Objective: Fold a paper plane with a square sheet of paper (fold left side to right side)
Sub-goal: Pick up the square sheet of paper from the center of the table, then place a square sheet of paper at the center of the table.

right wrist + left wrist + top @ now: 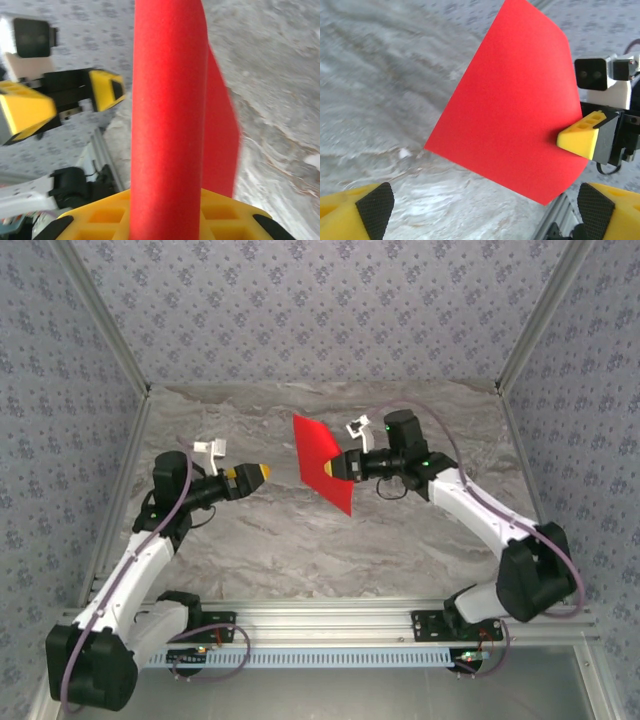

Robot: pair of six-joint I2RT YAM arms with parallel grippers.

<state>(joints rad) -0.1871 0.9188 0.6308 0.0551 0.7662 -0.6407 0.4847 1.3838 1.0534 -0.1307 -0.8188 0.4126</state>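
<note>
Above the middle of the table (pixel 300 540), your right gripper (pixel 337 468) holds the paper (pixel 322 462) in the air.
Its jaws are clamped on the paper's right edge, and the red paper stands on edge, clear of the tabletop, curling a little in the right wrist view. Your left gripper (pixel 258 473) sits to the left of the paper, pointing at it but apart from it, jaws spread wide. From its wrist camera you see the flat red face and one yellow finger (pixel 580 136) pinching it.
</note>
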